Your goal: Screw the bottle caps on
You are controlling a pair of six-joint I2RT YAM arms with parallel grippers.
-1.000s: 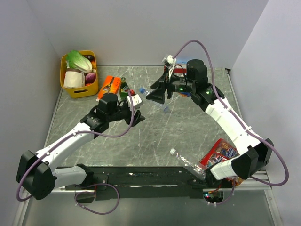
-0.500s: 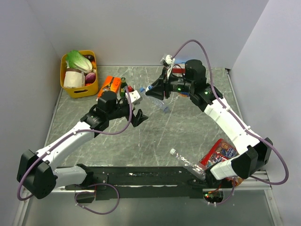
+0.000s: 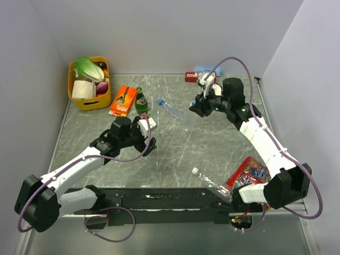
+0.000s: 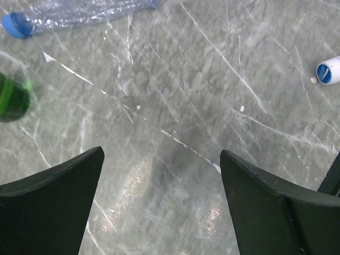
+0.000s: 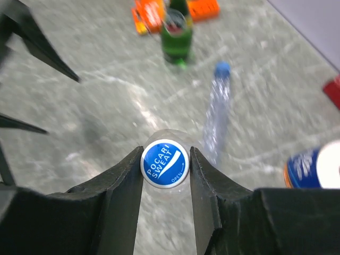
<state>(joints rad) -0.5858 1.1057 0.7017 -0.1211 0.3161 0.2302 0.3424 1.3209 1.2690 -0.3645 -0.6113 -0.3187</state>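
My right gripper [image 5: 166, 150] is shut on a blue bottle cap [image 5: 164, 163] printed with white letters. A clear rim shows around the cap, so a bottle hangs beneath it, mostly hidden. From above, this gripper [image 3: 195, 109] hovers at the back right of the table. A second clear bottle [image 3: 171, 109] lies flat at the back middle, a blue cap [image 3: 159, 101] on its neck. It also shows in the left wrist view [image 4: 79, 11]. A third clear bottle [image 3: 210, 181] lies near the front edge. My left gripper [image 3: 147, 143] stands open over bare table [image 4: 161, 153].
A dark green glass bottle [image 3: 141, 101] and an orange box [image 3: 123, 100] stand behind the left gripper. A yellow basket [image 3: 89, 85] of food sits at the back left and a snack packet [image 3: 249, 170] at the front right. A small blue-and-white round cap sits on the front clear bottle.
The left gripper has opened and drawn back toward the near left. The right gripper has shut on the cap and carried it off to the back right.
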